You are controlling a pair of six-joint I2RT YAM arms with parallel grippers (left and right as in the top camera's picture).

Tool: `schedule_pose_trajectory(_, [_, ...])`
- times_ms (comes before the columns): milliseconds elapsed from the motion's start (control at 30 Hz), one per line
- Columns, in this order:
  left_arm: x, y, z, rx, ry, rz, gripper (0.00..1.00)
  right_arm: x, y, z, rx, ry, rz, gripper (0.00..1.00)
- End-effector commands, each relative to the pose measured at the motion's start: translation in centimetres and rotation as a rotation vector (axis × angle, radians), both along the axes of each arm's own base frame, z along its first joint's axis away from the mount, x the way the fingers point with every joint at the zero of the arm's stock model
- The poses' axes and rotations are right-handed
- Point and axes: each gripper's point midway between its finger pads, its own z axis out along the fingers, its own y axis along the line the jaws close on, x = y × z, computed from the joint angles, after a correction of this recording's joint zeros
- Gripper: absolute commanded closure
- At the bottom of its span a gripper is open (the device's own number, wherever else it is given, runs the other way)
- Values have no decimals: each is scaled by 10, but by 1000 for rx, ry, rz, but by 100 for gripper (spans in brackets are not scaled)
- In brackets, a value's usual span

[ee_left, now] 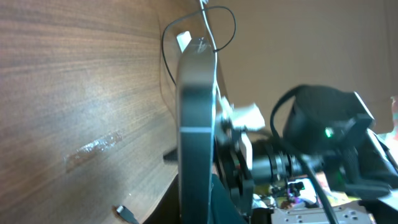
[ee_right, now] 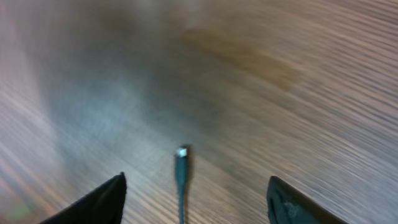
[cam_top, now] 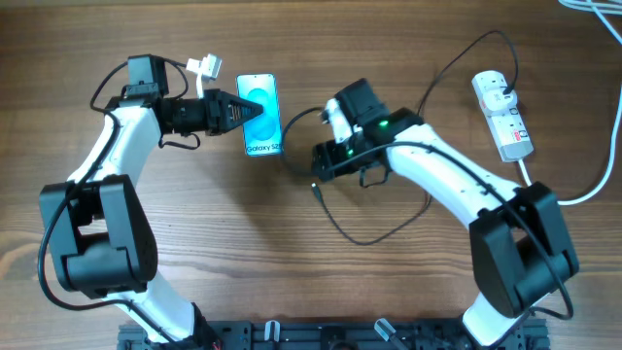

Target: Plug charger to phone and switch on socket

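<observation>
Plug pick-up is in hand: the left gripper (cam_top: pixel 243 114) clamps the phone (cam_top: pixel 264 134), while the right gripper (ee_right: pixel 196 185), jaws spread, straddles the charger plug (ee_right: pixel 181 154) lying near the phone and must next pinch it squarely.

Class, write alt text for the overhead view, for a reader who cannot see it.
From above, the left gripper clamps the lit phone on a wooden table, while the right gripper hangs open over the charger's free plug end. The white socket lies near the picture's upper right, the charger's cable running to it.

charger (ee_right: pixel 181 163) on table (ee_right: pixel 280 74), right gripper (ee_right: pixel 196 186) agape (blurry)
</observation>
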Motion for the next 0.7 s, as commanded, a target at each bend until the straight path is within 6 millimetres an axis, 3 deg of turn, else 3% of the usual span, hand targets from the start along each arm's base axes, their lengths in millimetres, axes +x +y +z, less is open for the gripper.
schedule_pose_trajectory(0, [2, 3, 8, 34, -61, 10, 96, -22, 20, -9, -41, -30, 188, 51])
schedule_pose_trajectory(33, [6, 7, 0, 78, -34, 39, 96, -26, 20, -12, -71, -37, 195, 56])
schedule_pose_trajectory(267, [36, 34, -32, 245, 189, 298, 96, -51, 2, -43, -203, -24, 223, 55])
schedule_pose_trajectory(367, [31, 33, -36, 249, 226, 294, 96, -48, -4, -58, -221, -66, 210, 56])
schedule_pose_trajectory(500, [22, 33, -59, 251, 291, 299, 96, -45, -13, -66, -262, -99, 194, 57])
schedule_pose_trajectory(667, [22, 33, -64, 247, 310, 303, 96, -37, -21, -71, -301, -151, 171, 68])
